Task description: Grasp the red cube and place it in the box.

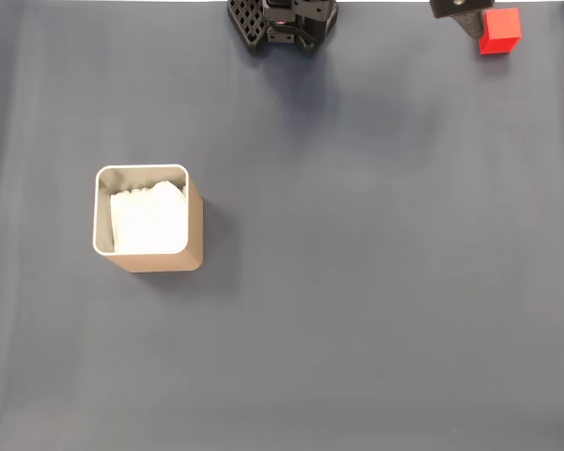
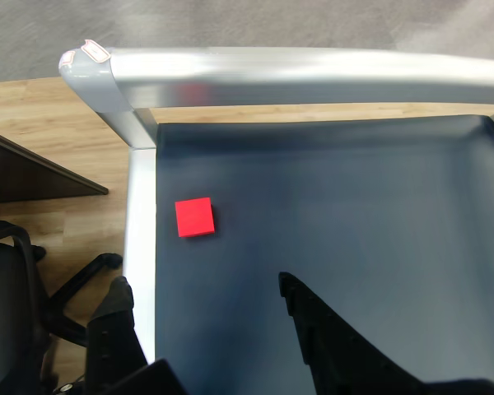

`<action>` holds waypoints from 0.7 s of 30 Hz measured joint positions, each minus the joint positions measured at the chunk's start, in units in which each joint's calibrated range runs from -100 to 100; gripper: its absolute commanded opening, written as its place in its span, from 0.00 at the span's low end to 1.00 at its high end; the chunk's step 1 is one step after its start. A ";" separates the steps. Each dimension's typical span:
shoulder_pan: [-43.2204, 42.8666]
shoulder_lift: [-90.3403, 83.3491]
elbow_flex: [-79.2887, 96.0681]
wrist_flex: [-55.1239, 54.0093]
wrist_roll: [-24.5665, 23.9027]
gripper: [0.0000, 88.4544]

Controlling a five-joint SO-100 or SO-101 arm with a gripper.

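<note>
The red cube (image 1: 499,30) lies on the dark blue mat at the far right of the top edge in the fixed view, overlapped there by but not touching a dark part of the arm (image 1: 459,9) that reaches in from above. In the wrist view the red cube (image 2: 195,217) rests flat on the mat near its left border. My gripper (image 2: 204,288) is open a little short of the cube, its two black fingers spread wide with nothing between them. The box (image 1: 193,235), tan with a pale rim and white lining, stands upright at middle left in the fixed view, far from the cube.
The arm's black base (image 1: 282,21) sits at top centre in the fixed view. In the wrist view a silver metal rail (image 2: 296,74) borders the mat close behind and left of the cube. Past the rail are a wooden floor and an office chair's base (image 2: 74,288).
</note>
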State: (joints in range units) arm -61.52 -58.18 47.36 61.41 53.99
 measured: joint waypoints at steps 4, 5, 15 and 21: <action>0.00 2.32 1.64 -2.11 -0.10 0.48; 0.00 2.85 1.91 -2.76 -0.20 0.48; -0.83 5.62 8.74 -10.07 -0.93 0.49; -1.35 7.94 10.56 -13.32 -2.00 0.49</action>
State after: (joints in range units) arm -62.87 -50.25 57.92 48.09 51.99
